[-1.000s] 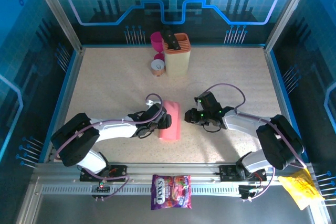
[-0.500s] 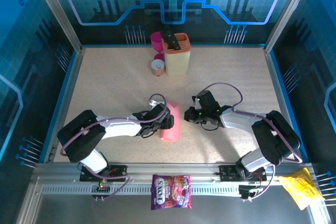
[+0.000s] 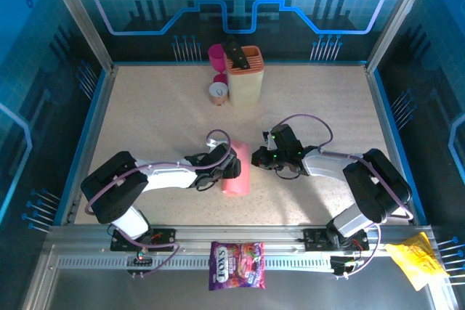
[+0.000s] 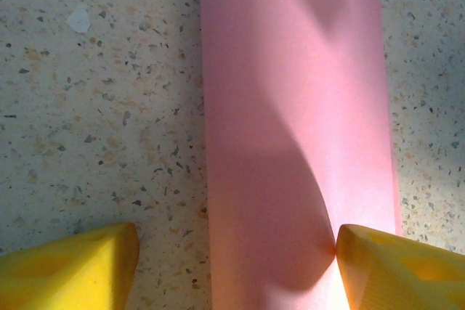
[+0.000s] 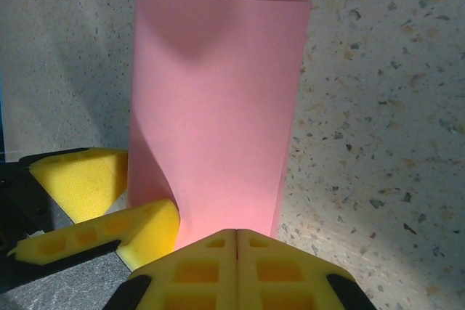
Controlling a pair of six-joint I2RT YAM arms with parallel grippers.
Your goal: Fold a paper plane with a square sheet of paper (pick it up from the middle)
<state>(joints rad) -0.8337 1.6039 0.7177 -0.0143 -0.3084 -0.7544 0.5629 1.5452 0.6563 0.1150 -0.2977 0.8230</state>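
The square sheet of paper (image 3: 238, 179), likely light and limp, suits a mid-edge pinch at 3 o'clock, where the right gripper (image 5: 237, 241) is pressed together; the left gripper (image 4: 236, 241) is spread.

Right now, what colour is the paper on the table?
The paper is plain salmon pink; right wrist view shows it best.

Square sheet of paper (image 5: 218, 107): salmon pink, folded to narrow rectangle, flat on speckled surface (image 5: 378, 107). Top edge shows doubled layers. Sheet's near-left corner is in shadow.

Right pincer (image 5: 237, 241): at sheet's near edge, yellow fingers pressed together, no gap. Cannot tell whether edge is caught between them.

Left pincer (image 5: 149, 201): at sheet's near-left side, jaws apart. One finger (image 5: 80, 179) just left of sheet, other finger (image 5: 109, 236) on or just over sheet.
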